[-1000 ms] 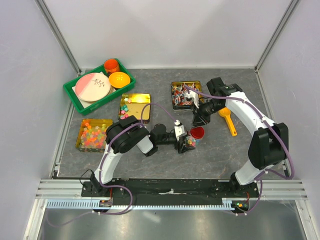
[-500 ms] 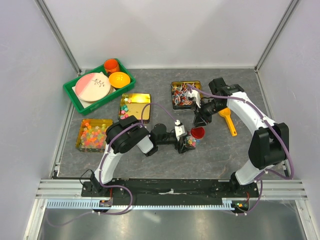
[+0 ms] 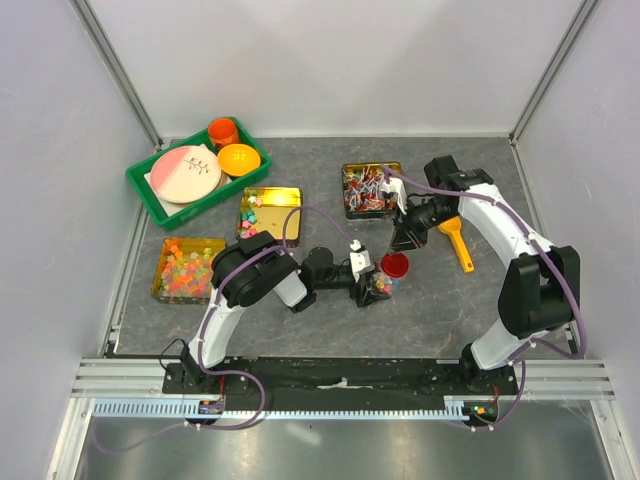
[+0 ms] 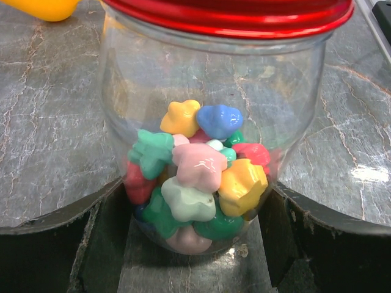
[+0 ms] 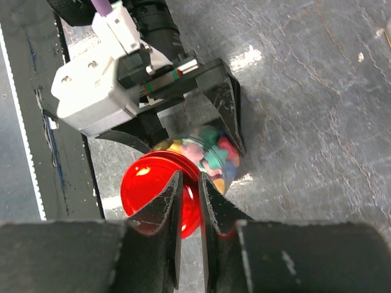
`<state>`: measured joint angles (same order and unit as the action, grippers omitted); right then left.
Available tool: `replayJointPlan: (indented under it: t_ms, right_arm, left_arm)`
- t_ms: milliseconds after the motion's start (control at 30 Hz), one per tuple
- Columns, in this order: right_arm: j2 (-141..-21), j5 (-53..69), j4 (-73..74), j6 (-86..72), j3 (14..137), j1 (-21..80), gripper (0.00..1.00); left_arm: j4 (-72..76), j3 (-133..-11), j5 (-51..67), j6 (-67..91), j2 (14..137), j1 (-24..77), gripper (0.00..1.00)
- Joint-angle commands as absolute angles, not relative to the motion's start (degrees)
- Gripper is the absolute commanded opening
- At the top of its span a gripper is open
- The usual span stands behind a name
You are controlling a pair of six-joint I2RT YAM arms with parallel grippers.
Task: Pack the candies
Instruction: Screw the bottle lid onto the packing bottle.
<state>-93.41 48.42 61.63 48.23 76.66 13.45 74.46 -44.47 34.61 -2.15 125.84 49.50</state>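
A clear jar holds several pastel star candies and wears a red lid. My left gripper is shut on the jar's lower body, with a finger on each side, and holds it on the table. In the top view the jar and its lid sit at the centre. My right gripper hovers just over the lid, its jaws nearly closed and empty. More candies lie in a yellow tin.
A tin of wrapped lollipops stands behind the jar. A yellow scoop lies to the right. A tin of red-orange gummies is at the left. A green tray with a plate, bowl and cup is at the back left.
My right gripper has shifted slightly to the right and back above the lid. The left arm and the jar have not moved.
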Motion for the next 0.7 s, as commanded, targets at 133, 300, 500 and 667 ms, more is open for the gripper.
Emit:
replayJointPlan:
  t_ms: [133,300,500,667]
  right_arm:
    - [-89.0,45.4,66.2,48.7,71.5,11.7,0.21]
    - [-87.7,45.3,66.9,48.8,70.1,10.5,0.23]
    - [-86.1,45.5,71.5,51.9,69.5,10.2,0.23]
    - [-84.1,45.6,75.6,54.3,69.7,10.2,0.23]
  left_arm:
    - [72.9,-45.7,30.4,-0.5,126.0,48.1,0.02]
    - [72.9,-45.8,30.1,1.1,126.0,47.8,0.02]
    - [72.9,-45.8,30.0,1.4,125.9,47.6,0.02]
    - [72.7,-46.0,30.0,1.5,125.9,47.6,0.01]
